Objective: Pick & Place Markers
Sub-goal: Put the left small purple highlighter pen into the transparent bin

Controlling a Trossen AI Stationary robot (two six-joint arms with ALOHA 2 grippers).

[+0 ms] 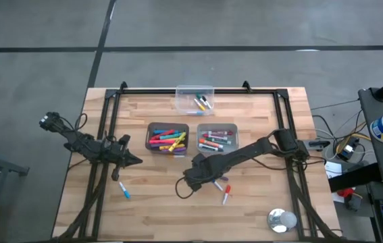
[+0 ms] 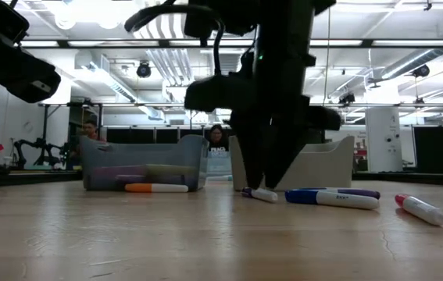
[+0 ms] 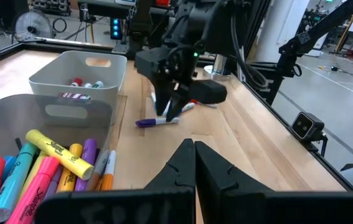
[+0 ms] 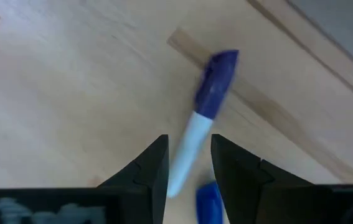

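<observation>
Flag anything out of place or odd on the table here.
Several markers lie loose on the wood outside the bins: a blue-capped one near the left gripper, a red-capped one, and a purple-capped one between the right gripper's parted fingers. Nothing looks spilled or damaged.

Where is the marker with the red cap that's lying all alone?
High view: the red-capped marker lies on the table's right half, just beside the right gripper.

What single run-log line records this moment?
right gripper: open, astride purple-capped marker on table | left gripper: shut, idle left | red marker: loose
</observation>
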